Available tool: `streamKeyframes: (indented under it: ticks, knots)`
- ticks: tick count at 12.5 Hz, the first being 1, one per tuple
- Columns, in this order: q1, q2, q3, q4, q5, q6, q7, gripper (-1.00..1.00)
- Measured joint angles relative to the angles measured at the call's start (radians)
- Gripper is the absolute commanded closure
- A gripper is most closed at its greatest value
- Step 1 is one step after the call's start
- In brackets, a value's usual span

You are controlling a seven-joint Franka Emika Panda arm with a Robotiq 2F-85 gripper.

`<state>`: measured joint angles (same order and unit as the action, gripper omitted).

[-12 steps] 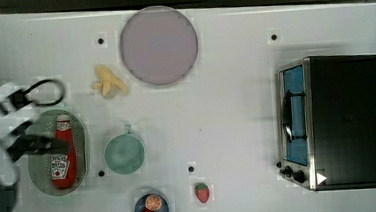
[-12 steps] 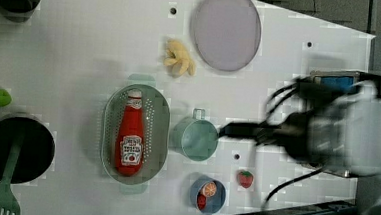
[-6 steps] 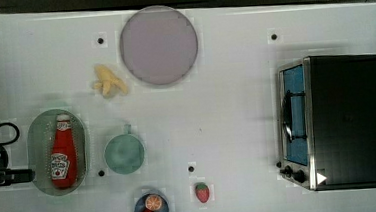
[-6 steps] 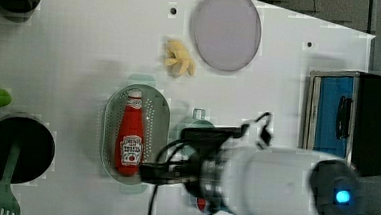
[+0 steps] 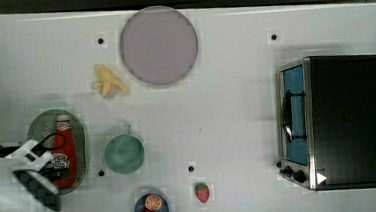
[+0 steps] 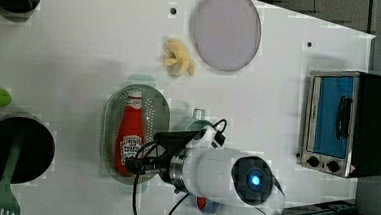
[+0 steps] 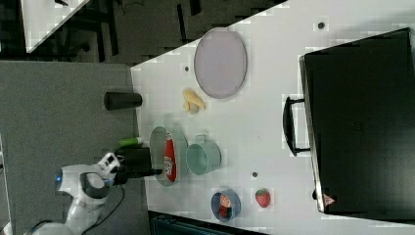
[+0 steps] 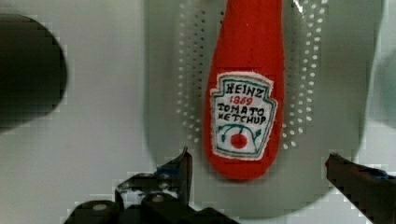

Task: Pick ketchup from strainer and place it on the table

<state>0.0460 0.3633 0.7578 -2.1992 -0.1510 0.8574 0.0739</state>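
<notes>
The ketchup (image 8: 244,88) lay flat in the strainer (image 8: 341,93), label up, its cap pointing away from the arm. In the wrist view the gripper (image 8: 259,175) hung over the bottle's base end with its fingers (image 8: 180,168) spread wide apart, one on each side of the bottle and neither touching it.

In the top view the strainer (image 5: 80,143) sat on the table (image 5: 226,108) near the top view's left edge, with the ketchup (image 5: 64,150) partly covered by the white arm (image 5: 24,192). A green cup (image 5: 124,153) stood just beside the strainer on the top view's right. Further off were a banana (image 5: 107,82), a round plate (image 5: 158,45), a strawberry (image 5: 202,191), a small bowl of fruit (image 5: 151,207) and a toaster oven (image 5: 335,121).
</notes>
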Motion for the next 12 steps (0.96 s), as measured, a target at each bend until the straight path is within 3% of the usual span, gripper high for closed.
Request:
streamKeyframes:
  ticks: [8, 11, 12]
  knots:
    - [-0.016, 0.19, -0.067, -0.018, -0.061, 0.187, 0.08, -1.0]
    - [-0.001, 0.235, -0.092, -0.014, -0.074, 0.252, 0.093, -1.0]
    - [0.008, 0.252, -0.104, -0.006, -0.093, 0.253, 0.093, -0.92]
